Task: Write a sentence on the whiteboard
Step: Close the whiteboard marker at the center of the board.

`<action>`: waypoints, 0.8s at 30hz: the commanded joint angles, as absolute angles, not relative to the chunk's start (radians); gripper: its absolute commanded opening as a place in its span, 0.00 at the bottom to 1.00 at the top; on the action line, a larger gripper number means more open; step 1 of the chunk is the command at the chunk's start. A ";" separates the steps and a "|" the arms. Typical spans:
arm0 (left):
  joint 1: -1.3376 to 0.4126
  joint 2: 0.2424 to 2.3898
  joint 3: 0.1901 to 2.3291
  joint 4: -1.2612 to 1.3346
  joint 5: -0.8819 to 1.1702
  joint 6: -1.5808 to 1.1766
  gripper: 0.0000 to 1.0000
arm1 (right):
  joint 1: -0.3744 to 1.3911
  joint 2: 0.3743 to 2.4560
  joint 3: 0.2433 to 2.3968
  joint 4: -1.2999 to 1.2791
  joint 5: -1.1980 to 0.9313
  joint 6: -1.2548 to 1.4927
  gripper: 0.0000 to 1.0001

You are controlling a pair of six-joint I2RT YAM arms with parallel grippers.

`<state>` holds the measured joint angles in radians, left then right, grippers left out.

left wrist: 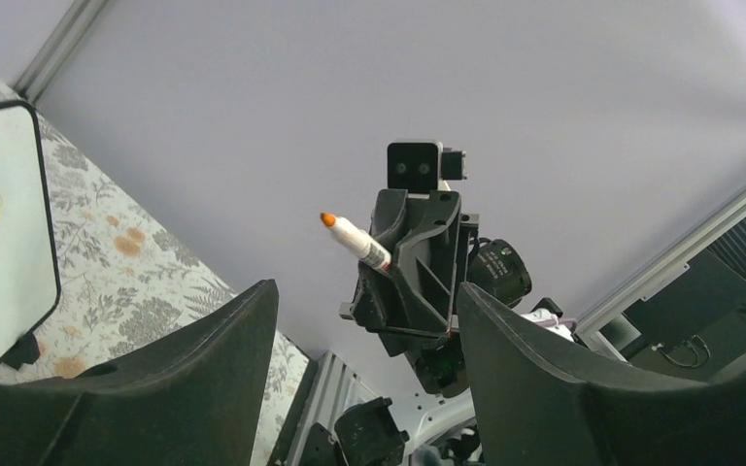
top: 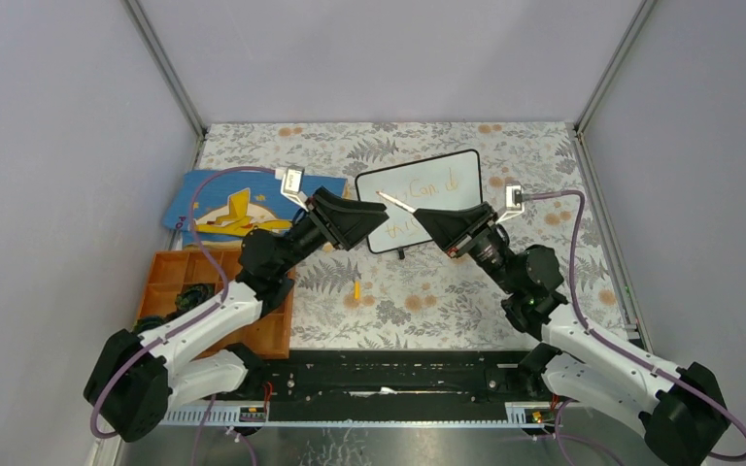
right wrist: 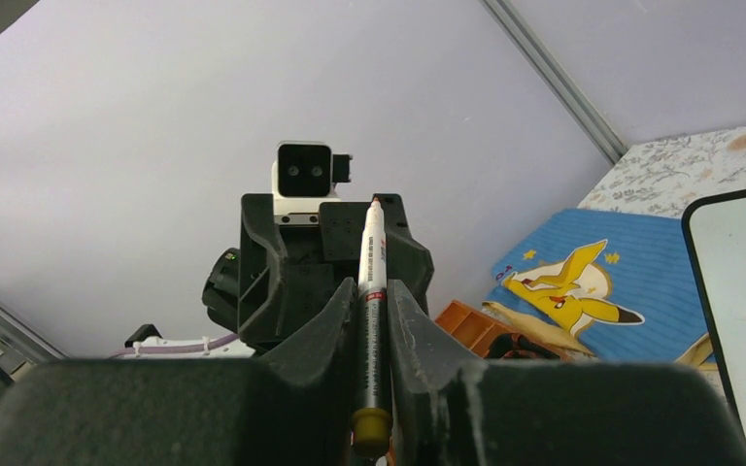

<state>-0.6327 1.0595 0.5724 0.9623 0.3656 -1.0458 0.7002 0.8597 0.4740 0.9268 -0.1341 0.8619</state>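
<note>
1. Grey walls close in a surface covered with a leaf-and-flower cloth; the two arms reach in from its near edge.
2. We see the whiteboard at the far middle of the surface, turned a little askew, with one black foot showing at its near edge.
3. On it runs the sentence, thin orange handwriting in two lines. We read "Can" in the upper line; the lower line is partly covered by the arms.
4. Our right pincer is closed tight on an orange marker, the barrel clamped between both fingers and its tip sticking out ahead.
5. From above, the marker tip lies over the left half of the board. We cannot tell from there whether it touches. In the left wrist view the tip stands against the grey wall, with the board off to one side.
6. Our left pincer stands wide open with nothing between its fingers, facing the right one across the board's left edge.
7. A blue book with a yellow cartoon figure lies just left of the board.
8. An orange compartment tray sits at the near left, partly under the left arm.
9. A small orange object lies on the cloth, nearer us than the board.
</note>
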 commanded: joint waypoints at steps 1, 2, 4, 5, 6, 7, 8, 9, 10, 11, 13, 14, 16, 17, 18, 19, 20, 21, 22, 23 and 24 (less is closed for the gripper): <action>-0.655 1.089 0.607 1.042 0.377 -1.068 0.73 | 0.723 0.862 0.500 0.988 -0.154 0.872 0.00; -0.657 1.097 0.611 1.049 0.377 -1.072 0.73 | 0.727 0.867 0.500 0.993 -0.154 0.874 0.00; -0.658 1.106 0.614 1.058 0.369 -1.078 0.71 | 0.734 0.875 0.502 0.998 -0.156 0.875 0.00; -0.659 1.106 0.616 1.058 0.366 -1.078 0.71 | 0.737 0.876 0.503 0.998 -0.156 0.873 0.00; -0.659 1.105 0.616 1.057 0.364 -1.076 0.70 | 0.738 0.876 0.504 0.993 -0.155 0.870 0.00; -0.660 1.101 0.616 1.051 0.362 -1.073 0.70 | 0.738 0.871 0.503 0.984 -0.152 0.862 0.00; -0.659 1.092 0.617 1.040 0.363 -1.065 0.70 | 0.738 0.861 0.504 0.967 -0.144 0.851 0.00; -0.659 1.079 0.615 1.019 0.363 -1.050 0.70 | 0.738 0.848 0.505 0.943 -0.132 0.837 0.00; -0.659 1.057 0.612 0.984 0.358 -1.029 0.71 | 0.738 0.830 0.507 0.907 -0.115 0.817 0.00; -0.659 1.030 0.605 0.943 0.350 -1.004 0.74 | 0.738 0.808 0.509 0.866 -0.097 0.794 0.00; -0.659 0.948 0.586 0.813 0.318 -0.929 0.82 | 0.738 0.752 0.525 0.732 -0.043 0.723 0.00; -0.659 0.901 0.576 0.732 0.286 -0.886 0.86 | 0.738 0.721 0.537 0.648 -0.013 0.692 0.00; -0.659 0.812 0.560 0.527 0.212 -0.801 0.89 | 0.738 0.661 0.557 0.482 0.063 0.628 0.00; -0.660 0.772 0.558 0.433 0.159 -0.758 0.90 | 0.738 0.637 0.562 0.409 0.098 0.602 0.00; -0.658 0.741 0.562 0.331 0.123 -0.709 0.90 | 0.738 0.612 0.565 0.343 0.130 0.580 0.00; -0.659 0.719 0.568 0.240 0.085 -0.678 0.91 | 0.738 0.591 0.561 0.295 0.159 0.562 0.00; -0.659 0.704 0.576 0.147 0.046 -0.655 0.92 | 0.738 0.569 0.557 0.248 0.186 0.543 0.00; -0.658 0.697 0.584 0.071 0.011 -0.643 0.94 | 0.738 0.551 0.553 0.209 0.219 0.531 0.00; -0.659 0.694 0.591 0.014 -0.033 -0.637 0.95 | 0.738 0.536 0.549 0.177 0.243 0.524 0.00; -0.660 0.700 0.601 -0.060 -0.079 -0.647 0.96 | 0.738 0.523 0.544 0.149 0.266 0.519 0.00; -0.658 0.712 0.615 -0.118 -0.138 -0.674 0.98 | 0.738 0.515 0.541 0.130 0.282 0.515 0.00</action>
